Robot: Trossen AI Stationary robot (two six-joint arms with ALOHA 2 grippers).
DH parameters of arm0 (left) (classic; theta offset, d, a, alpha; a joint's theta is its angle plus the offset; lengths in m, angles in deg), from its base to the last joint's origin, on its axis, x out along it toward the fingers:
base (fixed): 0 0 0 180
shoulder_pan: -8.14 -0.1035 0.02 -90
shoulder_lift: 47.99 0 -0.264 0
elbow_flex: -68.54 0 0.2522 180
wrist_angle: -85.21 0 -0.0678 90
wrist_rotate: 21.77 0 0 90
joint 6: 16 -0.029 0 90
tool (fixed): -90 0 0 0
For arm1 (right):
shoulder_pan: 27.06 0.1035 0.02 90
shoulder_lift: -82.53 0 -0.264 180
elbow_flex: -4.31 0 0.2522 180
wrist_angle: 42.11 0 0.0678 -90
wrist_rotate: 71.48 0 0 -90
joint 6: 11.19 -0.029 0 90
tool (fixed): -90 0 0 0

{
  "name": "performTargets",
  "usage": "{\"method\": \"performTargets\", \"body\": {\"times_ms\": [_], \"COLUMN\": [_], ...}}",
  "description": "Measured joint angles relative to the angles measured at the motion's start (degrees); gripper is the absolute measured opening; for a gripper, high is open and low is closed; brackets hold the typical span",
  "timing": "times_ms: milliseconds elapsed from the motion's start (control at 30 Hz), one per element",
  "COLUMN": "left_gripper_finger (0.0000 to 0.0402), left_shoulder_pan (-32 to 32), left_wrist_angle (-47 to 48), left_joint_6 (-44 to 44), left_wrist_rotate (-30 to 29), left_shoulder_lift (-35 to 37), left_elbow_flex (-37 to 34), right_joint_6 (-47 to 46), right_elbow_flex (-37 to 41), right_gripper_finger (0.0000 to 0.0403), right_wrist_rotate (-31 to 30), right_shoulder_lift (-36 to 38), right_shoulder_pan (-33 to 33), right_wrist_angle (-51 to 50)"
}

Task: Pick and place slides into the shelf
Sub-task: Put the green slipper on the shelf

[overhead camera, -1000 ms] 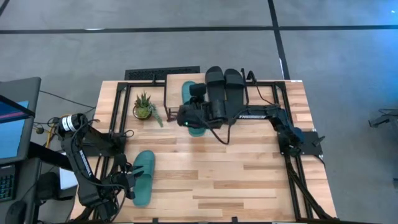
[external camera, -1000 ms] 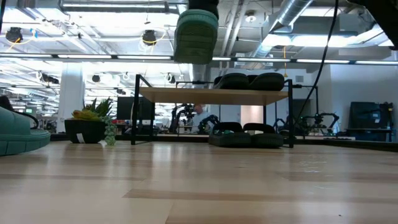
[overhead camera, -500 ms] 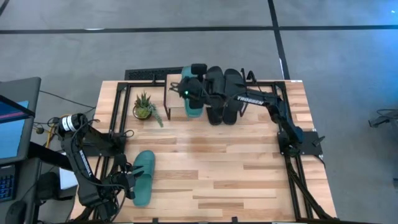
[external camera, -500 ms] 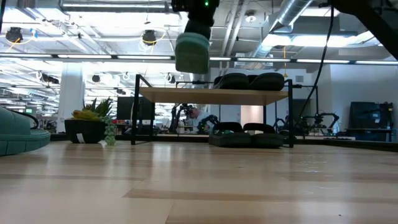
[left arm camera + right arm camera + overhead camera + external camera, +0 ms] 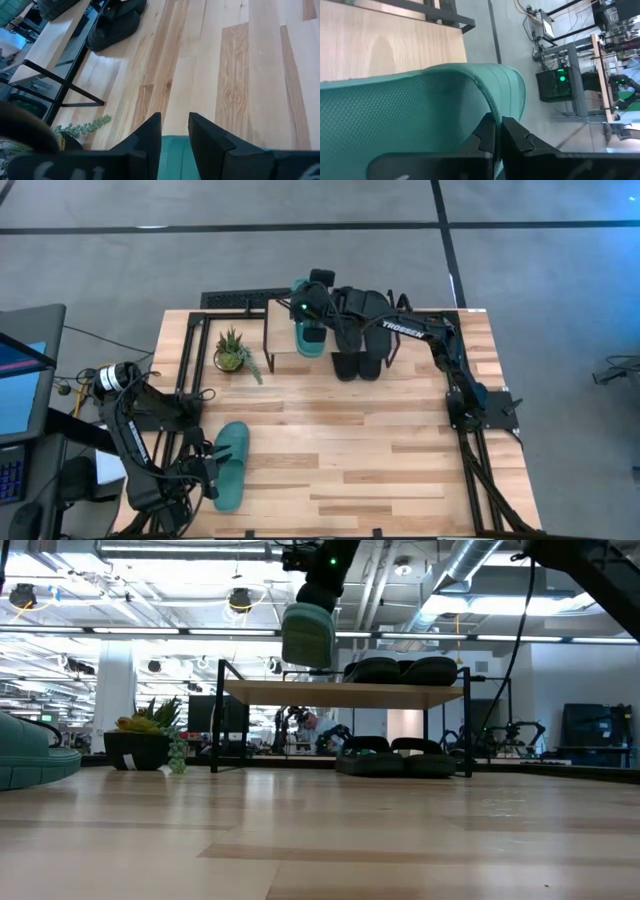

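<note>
My right gripper (image 5: 306, 308) is over the left part of the shelf (image 5: 282, 328), shut on a teal slide (image 5: 309, 335) that hangs above the light top board (image 5: 345, 693). Two black slides (image 5: 402, 670) lie on that board, and two more (image 5: 395, 758) sit on the table under it. A second teal slide (image 5: 231, 464) lies on its sole near the table's near left corner. My left gripper (image 5: 211, 471) is beside it, open, and in the left wrist view its fingers (image 5: 150, 137) stand over teal (image 5: 175, 147). I cannot tell whether they touch it. My right gripper (image 5: 497, 131) pinches the teal slide's wide strap (image 5: 492, 102) at its edge between the two shut fingers (image 5: 516, 140), coming from above. The slide is lifted clear and hangs below the gripper (image 5: 320, 585), over the shelf's top board.
A small potted plant (image 5: 232, 352) stands on the table left of the shelf. The black frame legs (image 5: 222, 720) mark the shelf's left end. Bare wooden tabletop (image 5: 350, 450) stretches across the middle and near right. A monitor (image 5: 20, 380) is off the table's left edge.
My right gripper has carried the teal slide toward the table's far edge, from in front of the shelf to above the left part of the top board, staying shut on it. The slide has turned in the hold as it travelled. My left arm has kept still.
</note>
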Motion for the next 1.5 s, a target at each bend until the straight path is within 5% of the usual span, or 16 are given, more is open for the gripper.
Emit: {"method": "performTargets", "body": {"times_ms": [1500], "left_gripper_finger": [0.0088], "left_shoulder_pan": [0.0], "left_wrist_angle": [0.3], "left_joint_6": [0.0], "left_wrist_rotate": [0.5], "left_shoulder_lift": [0.0], "left_elbow_flex": [0.0], "right_joint_6": [-0.6], "right_elbow_flex": [5.3], "right_gripper_finger": [0.0], "right_wrist_rotate": [4.2], "right_shoulder_lift": [0.0], "right_shoulder_pan": [-4.6], "right_wrist_angle": [3.9]}}
